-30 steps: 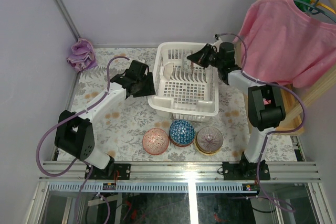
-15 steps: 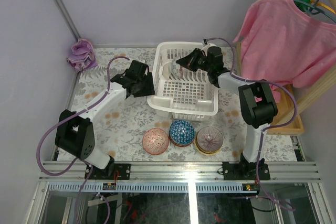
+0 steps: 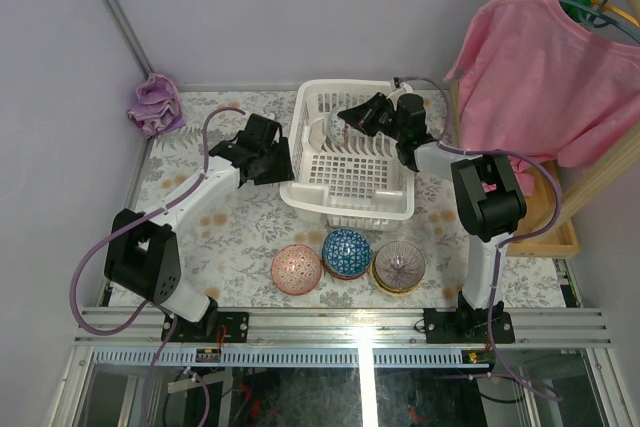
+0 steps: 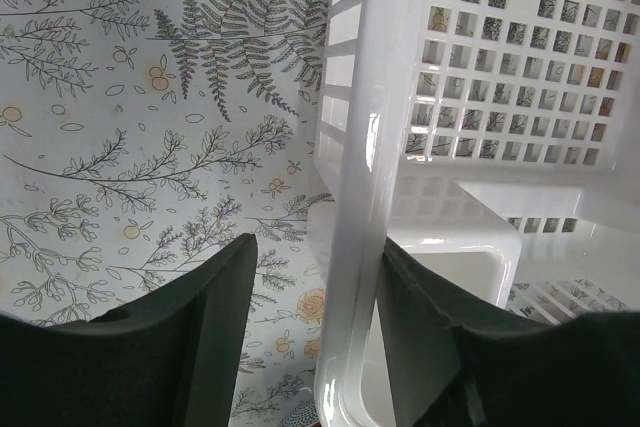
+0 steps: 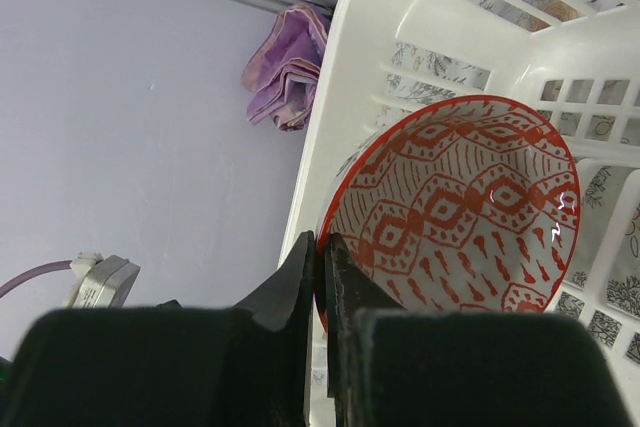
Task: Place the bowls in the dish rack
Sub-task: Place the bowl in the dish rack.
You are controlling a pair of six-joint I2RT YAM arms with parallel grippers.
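Observation:
The white dish rack (image 3: 350, 162) stands mid-table. My right gripper (image 3: 352, 117) reaches into its far left part, shut on the rim of a white bowl with red pattern (image 5: 450, 207), held tilted on edge against the rack's wall (image 5: 400, 7); its fingertips (image 5: 322, 242) pinch the rim. My left gripper (image 3: 268, 159) is open and straddles the rack's left wall (image 4: 350, 197), one finger inside and one outside. Three bowls sit in a row near the front: pink-red (image 3: 296, 268), blue-white netted (image 3: 346, 252), tan-yellow (image 3: 398, 265).
A purple cloth (image 3: 155, 104) lies at the far left corner, also in the right wrist view (image 5: 285, 67). A pink shirt (image 3: 550, 77) hangs on a wooden stand at the right. Walls close the back and left.
My right gripper has moved slightly left with the red-patterned bowl in the rack's far left part. The left arm has not moved.

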